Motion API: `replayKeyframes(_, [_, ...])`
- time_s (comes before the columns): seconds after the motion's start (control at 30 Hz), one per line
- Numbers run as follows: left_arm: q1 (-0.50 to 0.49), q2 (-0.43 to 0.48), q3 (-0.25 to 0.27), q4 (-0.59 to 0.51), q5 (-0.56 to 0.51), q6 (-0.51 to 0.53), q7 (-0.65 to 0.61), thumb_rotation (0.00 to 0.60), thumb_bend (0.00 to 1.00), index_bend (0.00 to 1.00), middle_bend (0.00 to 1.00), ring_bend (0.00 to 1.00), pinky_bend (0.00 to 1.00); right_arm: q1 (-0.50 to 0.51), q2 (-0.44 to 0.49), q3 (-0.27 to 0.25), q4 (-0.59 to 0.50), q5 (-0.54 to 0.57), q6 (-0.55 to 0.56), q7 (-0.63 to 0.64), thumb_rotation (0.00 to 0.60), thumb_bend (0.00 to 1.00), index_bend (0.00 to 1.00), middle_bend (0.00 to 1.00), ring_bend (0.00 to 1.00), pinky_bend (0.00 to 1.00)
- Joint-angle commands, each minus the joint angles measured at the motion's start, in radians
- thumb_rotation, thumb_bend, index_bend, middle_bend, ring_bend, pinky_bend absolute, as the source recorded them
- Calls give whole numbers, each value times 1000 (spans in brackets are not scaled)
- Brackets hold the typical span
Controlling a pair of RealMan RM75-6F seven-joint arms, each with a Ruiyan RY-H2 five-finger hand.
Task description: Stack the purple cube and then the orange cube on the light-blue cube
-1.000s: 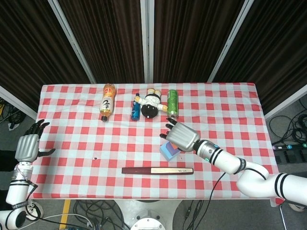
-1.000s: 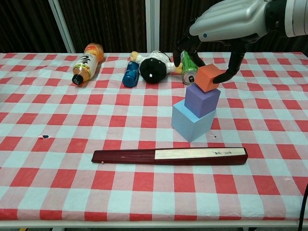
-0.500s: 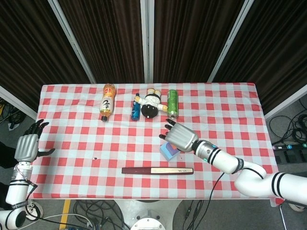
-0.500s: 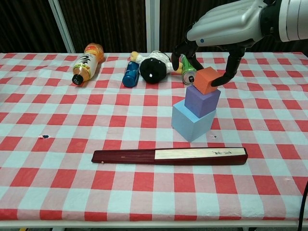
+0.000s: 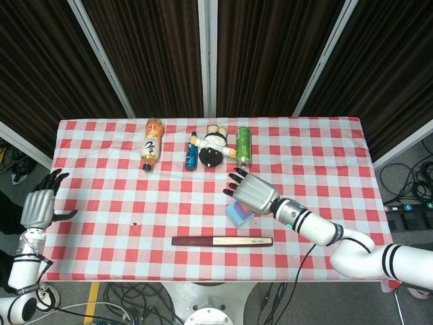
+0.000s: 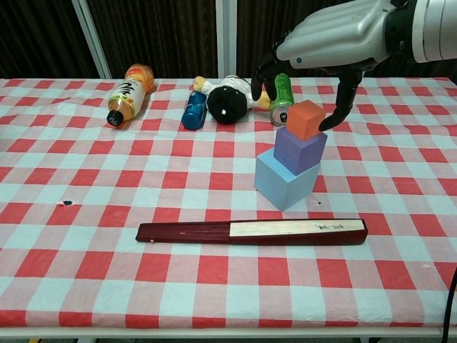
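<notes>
The orange cube (image 6: 305, 119) sits on the purple cube (image 6: 300, 150), which sits on the light-blue cube (image 6: 284, 182), a little right of the table's middle. My right hand (image 6: 335, 32) hovers over the stack with its fingers spread; the thumb tip hangs just beside the orange cube's right edge, and the other fingers are lifted off to the left. In the head view the right hand (image 5: 254, 191) hides most of the stack, so only parts of the purple and light-blue cubes show. My left hand (image 5: 39, 206) is off the table's left edge, open and holding nothing.
A dark closed fan (image 6: 251, 231) lies in front of the stack. Behind it lie an orange-drink bottle (image 6: 128, 93), a blue can (image 6: 193, 108), a black-and-white doll (image 6: 230, 100) and a green can (image 6: 280, 96). The checked tablecloth (image 6: 107, 186) covers the table.
The right hand has let go of the orange cube: its fingers spread and lifted away from the cube's left side. The cube settled flat on the purple one. The left hand stayed still.
</notes>
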Motion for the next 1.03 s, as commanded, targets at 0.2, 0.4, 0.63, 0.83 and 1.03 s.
replayKeyframes(0.2, [0,1,-1,-1,2,5,0,600,87,220,180,128,239,-39,80,32,-86,-5,95,19,600,45,154,209,45,106])
replayKeyframes(0.4, [0,2,3,-10,13,16,12,600,88,220,180,128,239,-227,219,17,-204,37,349,16,600,18,116,218,45,107])
replayKeyframes(0.63, [-1,-4,11,-14,36,39,37,600,87,220,180,127,239,-519,96,-78,-87,77,697,-35,600,48,74,199,34,80])
replayKeyframes(0.83, [-4,-12,18,-10,49,50,61,600,88,220,180,127,239,-651,-27,-98,78,84,803,65,600,50,53,178,11,43])
replayKeyframes(1.03, [-4,-14,19,-12,53,56,70,600,88,220,180,128,239,-703,-74,-80,173,65,839,133,600,51,49,178,9,37])
